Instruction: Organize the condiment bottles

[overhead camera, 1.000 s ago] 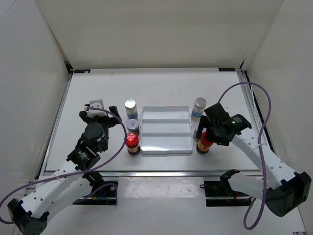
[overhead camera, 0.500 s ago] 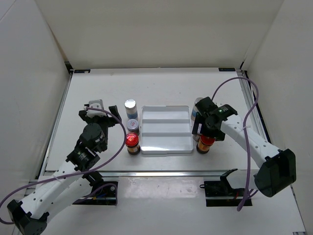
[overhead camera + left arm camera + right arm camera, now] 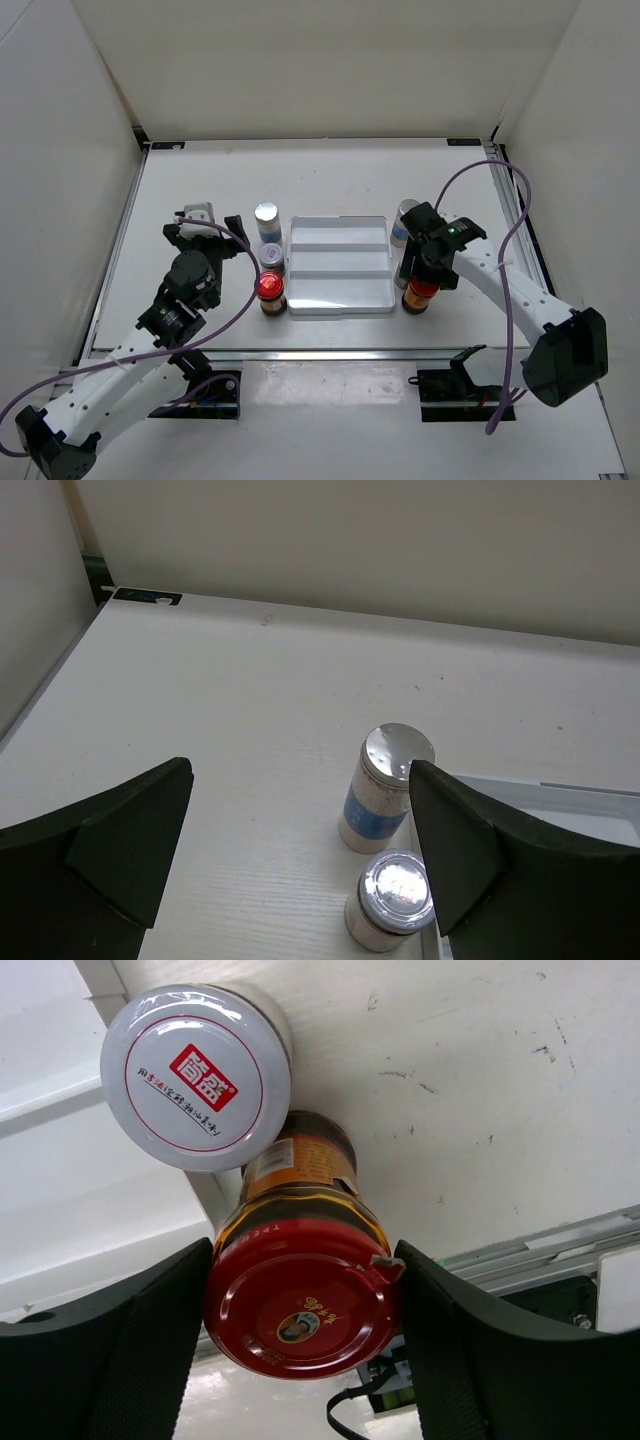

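Nearest first: the right gripper (image 3: 300,1260) sits over the near right red-capped jar (image 3: 300,1310) from above, one black finger at each side of the cap. It is still closing on it, not yet clamped (the fingers are at the cap only, not the glass). The jar stands upright, its long axis vertical and running straight up toward the wrist camera. It has amber-brown contents, an orange label, and a glossy red cap with a small torn seal tab at the rim. The right arm is plainly the nearer one; the left arm is across the tray (image 3: 340,288). The tray lies just beside the jar on its left, so the coming move likely wants a straight lift, then a shift left. Just behind the jar is the white-lidded short jar (image 3: 196,1076), its lid flat and smooth with a red logo; whether they touch cannot be told, and a tilted lift could bump it. Further back is the tall silver-capped jar (image 3: 406,214), partly hidden by the arm. The tray is white, rectangular and ridged, with nothing in it. Left of it stands a matching column: the left red-capped jar (image 3: 268,288), the short silver-capped jar (image 3: 398,898), then the tall blue-labelled jar (image 3: 385,790) with pale grainy contents and a mirror-bright cap. The left gripper (image 3: 298,775) hangs beside that column, fingers wide apart and holding nothing.
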Motion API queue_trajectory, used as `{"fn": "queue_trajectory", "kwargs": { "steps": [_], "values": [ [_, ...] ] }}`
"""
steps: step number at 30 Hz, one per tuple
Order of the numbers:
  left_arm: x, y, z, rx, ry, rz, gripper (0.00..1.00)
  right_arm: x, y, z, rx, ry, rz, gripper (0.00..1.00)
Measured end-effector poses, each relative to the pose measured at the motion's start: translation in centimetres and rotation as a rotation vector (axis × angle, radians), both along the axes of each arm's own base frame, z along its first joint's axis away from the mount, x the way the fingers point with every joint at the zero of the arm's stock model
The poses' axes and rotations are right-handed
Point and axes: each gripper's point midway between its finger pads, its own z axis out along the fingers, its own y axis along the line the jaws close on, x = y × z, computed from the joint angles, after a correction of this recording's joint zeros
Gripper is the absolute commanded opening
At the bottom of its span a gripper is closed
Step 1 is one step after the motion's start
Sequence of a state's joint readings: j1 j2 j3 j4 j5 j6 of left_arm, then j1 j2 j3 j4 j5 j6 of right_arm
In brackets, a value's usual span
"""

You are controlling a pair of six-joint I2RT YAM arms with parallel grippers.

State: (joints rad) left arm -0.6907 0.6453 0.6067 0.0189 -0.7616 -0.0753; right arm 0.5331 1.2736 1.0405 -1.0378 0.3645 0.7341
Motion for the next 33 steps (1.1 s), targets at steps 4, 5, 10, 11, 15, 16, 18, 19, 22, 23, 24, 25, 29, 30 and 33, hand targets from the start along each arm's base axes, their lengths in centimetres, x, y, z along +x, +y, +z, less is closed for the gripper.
{"fn": "queue_trajectory", "kwargs": {
  "steps": [4,5,10,11,15,16,18,19,22,23,24,25,29,30,33],
  "values": [
    [0.0,0.0,0.0,0.002,-0.002,-0.003,1.00,-0.3,-0.3,0.1,0.012,-0.021,-0.014,0.49],
    [0.0,0.0,0.1,0.002,-0.002,-0.003,1.00,-0.3,-0.4,0.1,0.011,-0.021,-0.016,0.43],
    [0.0,0.0,0.1,0.003,-0.002,-0.003,1.00,-0.9,-1.4,0.9,-0.006,-0.046,-0.036,0.28],
    [0.0,0.0,0.1,0.004,-0.002,-0.003,1.00,-1.0,-1.6,1.3,-0.007,-0.060,-0.039,0.26],
    [0.0,0.0,0.1,0.005,-0.002,-0.003,1.00,-1.6,-2.7,4.4,0.010,-0.184,-0.045,0.18],
    [0.0,0.0,0.1,0.005,-0.002,-0.003,1.00,-1.7,-2.8,5.4,0.022,-0.222,-0.037,0.18],
    [0.0,-0.1,0.1,0.005,-0.002,-0.006,1.00,-1.8,-2.6,7.2,0.055,-0.293,-0.003,0.14],
    [0.0,-0.1,0.1,0.005,-0.002,-0.008,1.00,-1.8,-2.2,8.1,0.079,-0.327,0.025,0.13],
    [0.0,-0.2,0.1,0.005,-0.002,-0.011,1.00,-1.8,-0.5,9.0,0.134,-0.362,0.112,0.06],
    [0.0,-0.2,0.1,0.005,-0.003,-0.012,1.00,-1.7,0.2,9.1,0.152,-0.362,0.137,0.06],
    [0.0,-0.2,0.1,0.005,-0.002,-0.013,1.00,-1.6,1.0,8.9,0.163,-0.354,0.169,0.05],
    [0.0,-0.2,0.1,0.005,-0.002,-0.013,1.00,-1.5,1.8,8.8,0.173,-0.348,0.200,0.05],
    [0.0,-0.2,0.1,0.005,-0.002,-0.011,1.00,-0.9,5.6,6.9,0.173,-0.278,0.319,0.02],
    [0.0,-0.2,0.1,0.006,-0.002,-0.011,1.00,-0.7,6.5,6.3,0.167,-0.260,0.343,0.02],
    [0.0,-0.1,0.1,0.008,-0.002,-0.007,1.00,-0.5,8.8,4.8,0.144,-0.210,0.407,0.02]
  ]
}}
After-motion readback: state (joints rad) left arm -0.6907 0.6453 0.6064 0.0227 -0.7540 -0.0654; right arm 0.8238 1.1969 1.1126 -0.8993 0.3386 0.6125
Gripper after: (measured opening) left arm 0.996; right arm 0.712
